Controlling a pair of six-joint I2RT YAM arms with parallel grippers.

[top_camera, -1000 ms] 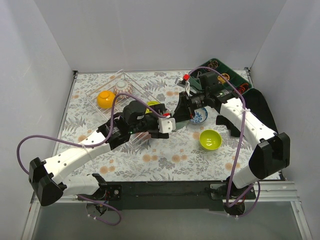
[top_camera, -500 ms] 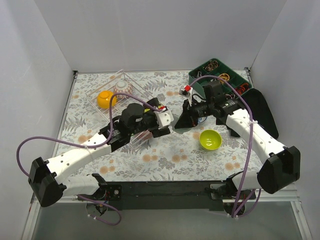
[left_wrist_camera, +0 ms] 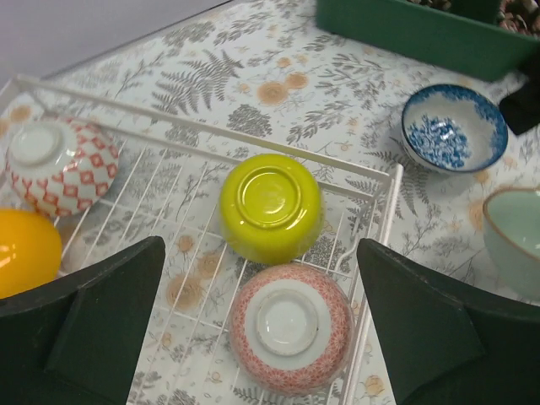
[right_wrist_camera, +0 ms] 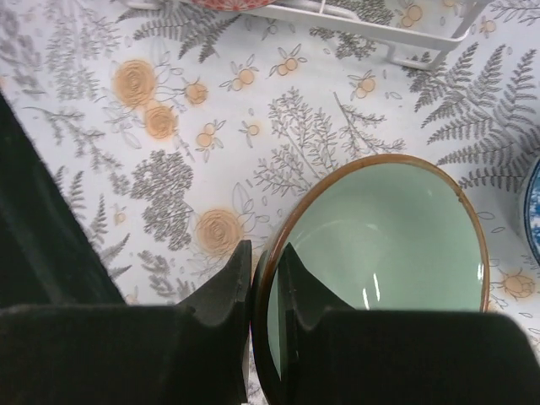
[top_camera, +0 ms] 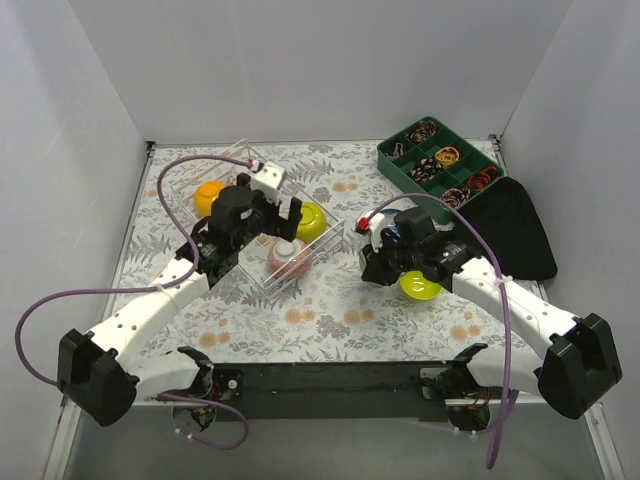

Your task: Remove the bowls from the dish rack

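Note:
The dish rack [top_camera: 335, 240], a see-through tray with a white wire grid [left_wrist_camera: 253, 139], holds an upturned yellow-green bowl [left_wrist_camera: 270, 205], an upturned pink-red bowl [left_wrist_camera: 288, 325], a red-white patterned bowl [left_wrist_camera: 59, 164] and an orange bowl [left_wrist_camera: 25, 253]. My left gripper [left_wrist_camera: 260, 253] hangs open and empty above the yellow-green and pink bowls. My right gripper [right_wrist_camera: 266, 253] is shut on the rim of the pale mint bowl [right_wrist_camera: 380, 253], just above the table to the right of the rack. A blue-white bowl [left_wrist_camera: 454, 128] and a second yellow-green bowl [top_camera: 420, 284] sit on the table.
A dark green compartmented tray [top_camera: 440, 165] stands at the back right with a black cloth [top_camera: 515, 235] in front of it. The rack's corner [right_wrist_camera: 422, 51] lies just beyond the mint bowl. White walls close in the table on three sides.
My left arm has swung back from the table's middle to above the rack. My right arm has drawn nearer and lower, to just beside the yellow-green bowl on the table.

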